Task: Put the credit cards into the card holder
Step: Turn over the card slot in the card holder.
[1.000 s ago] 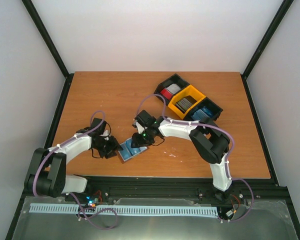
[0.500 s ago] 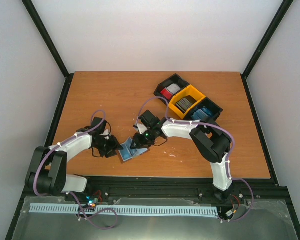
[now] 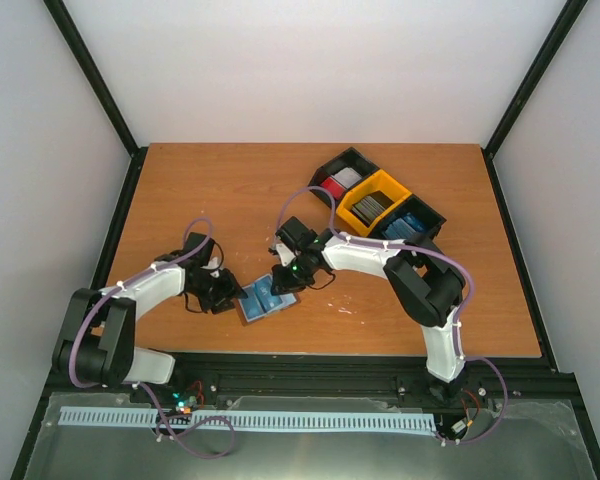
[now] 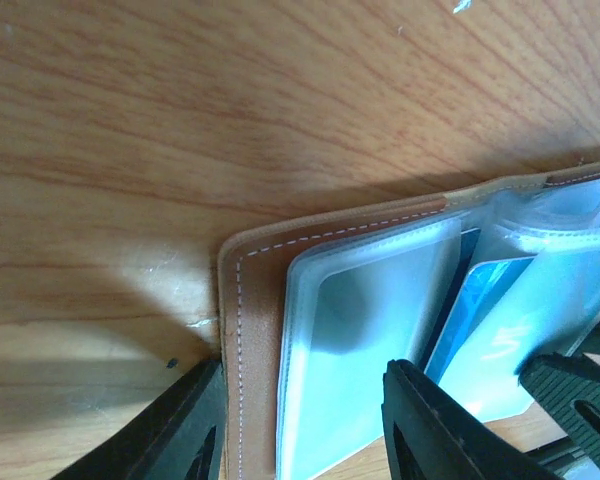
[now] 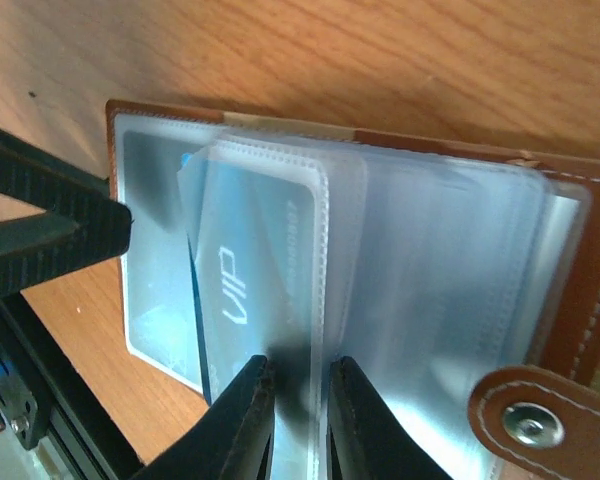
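A half-seated card is judged the main risk. Should only the clear plastic sleeve be pinched, the pale blue plastic card printed "VIP" could be dragged back out or left proud when the fingers are withdrawn, and the thin sleeve could be creased. A second risk is that the small brown leather bifold card holder is slid across the wooden table or folded shut if its cover is not pinned firmly

The holder is laid open near the table's front edge, at about 7 o'clock from the black-and-yellow compartment tray. The right gripper is placed at 1 o'clock of it. Its jaws are drawn almost together on the sleeve's edge, at 6 o'clock in the wrist view; whether the card itself is caught cannot be told. The left gripper is set at 9 o'clock, jaws apart astride the leather cover's corner and first sleeve; a firm clamp cannot be confirmed
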Action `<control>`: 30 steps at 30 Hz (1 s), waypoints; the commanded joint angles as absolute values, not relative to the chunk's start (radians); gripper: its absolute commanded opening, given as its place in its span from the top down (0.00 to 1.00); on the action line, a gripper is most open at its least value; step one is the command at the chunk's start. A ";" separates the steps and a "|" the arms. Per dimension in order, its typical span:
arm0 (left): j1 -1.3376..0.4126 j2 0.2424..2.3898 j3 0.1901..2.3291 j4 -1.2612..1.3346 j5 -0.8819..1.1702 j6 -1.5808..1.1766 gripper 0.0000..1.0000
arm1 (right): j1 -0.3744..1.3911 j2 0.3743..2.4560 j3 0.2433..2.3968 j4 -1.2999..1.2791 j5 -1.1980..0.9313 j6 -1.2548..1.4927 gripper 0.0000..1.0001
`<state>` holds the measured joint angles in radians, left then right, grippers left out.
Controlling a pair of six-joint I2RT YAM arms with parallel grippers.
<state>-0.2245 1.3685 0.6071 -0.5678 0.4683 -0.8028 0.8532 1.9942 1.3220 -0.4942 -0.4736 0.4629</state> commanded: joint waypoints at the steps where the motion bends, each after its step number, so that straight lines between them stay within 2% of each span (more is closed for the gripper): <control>1: -0.220 1.393 0.630 -0.558 0.454 -0.779 0.55 | 0.863 1.965 1.344 -0.508 -0.517 0.440 0.84; 4: -0.221 1.393 0.632 -0.557 0.456 -0.779 0.55 | 0.865 1.961 1.339 -0.490 -0.550 0.440 0.83; 9: -0.221 1.393 0.630 -0.558 0.458 -0.778 0.55 | 0.877 1.982 1.361 -0.498 -0.575 0.430 0.74; 19: -0.220 1.396 0.629 -0.560 0.451 -0.779 0.55 | 0.890 1.982 1.421 -0.610 -0.389 0.435 0.96; 30: -0.221 1.408 0.638 -0.554 0.461 -0.773 0.55 | 0.913 1.943 1.426 -0.621 -0.272 0.442 0.97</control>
